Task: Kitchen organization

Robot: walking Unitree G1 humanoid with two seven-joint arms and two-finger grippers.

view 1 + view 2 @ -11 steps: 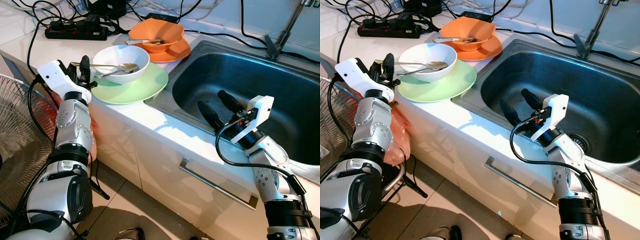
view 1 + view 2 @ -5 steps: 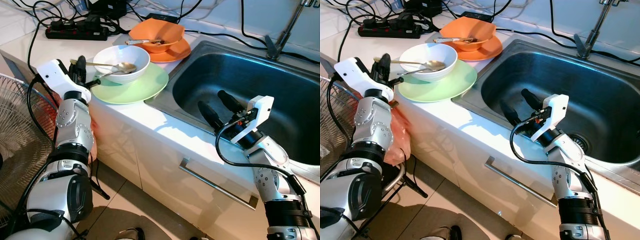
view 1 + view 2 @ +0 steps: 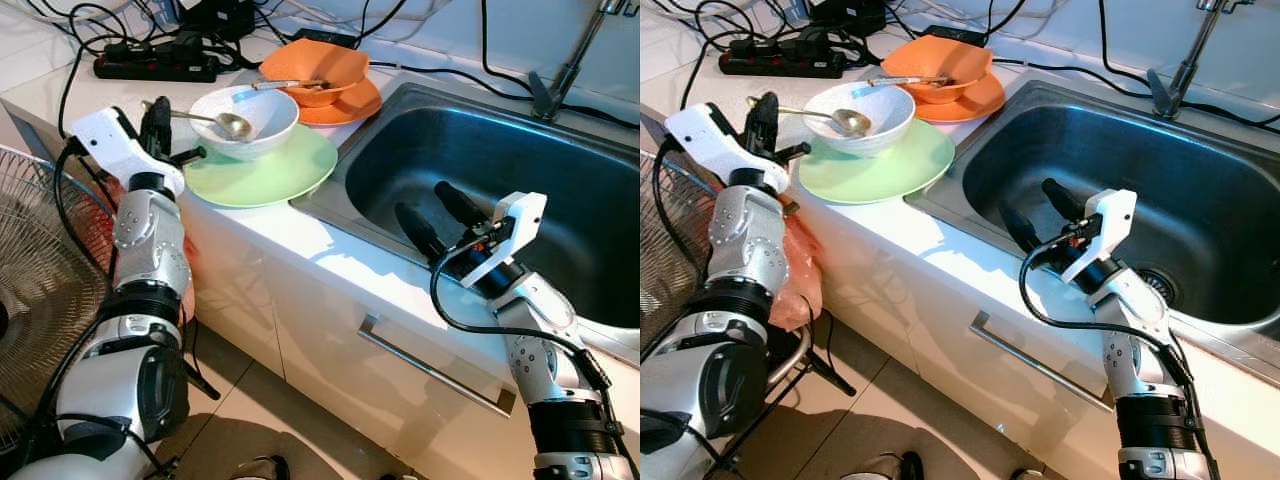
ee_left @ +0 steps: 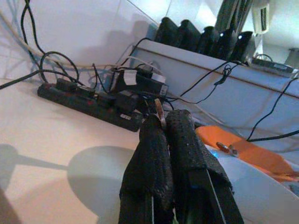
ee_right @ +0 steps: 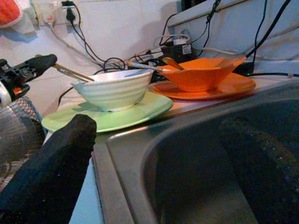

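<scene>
Right end effector [image 3: 432, 208] hangs spread wide and empty over the sink [image 3: 560, 150] rim. Left end effector [image 3: 157, 125] pinches a spoon [image 3: 215, 120] handle, its scoop over the white bowl [image 3: 262, 128] on the green plate [image 3: 290, 170]; the handle's end sticks out past the fingers.

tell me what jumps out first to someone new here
The left gripper pinches a spoon that lies across a white bowl on a green plate at the counter's edge. Beside it an orange bowl sits by the steel sink, where the right gripper hangs open.
</scene>
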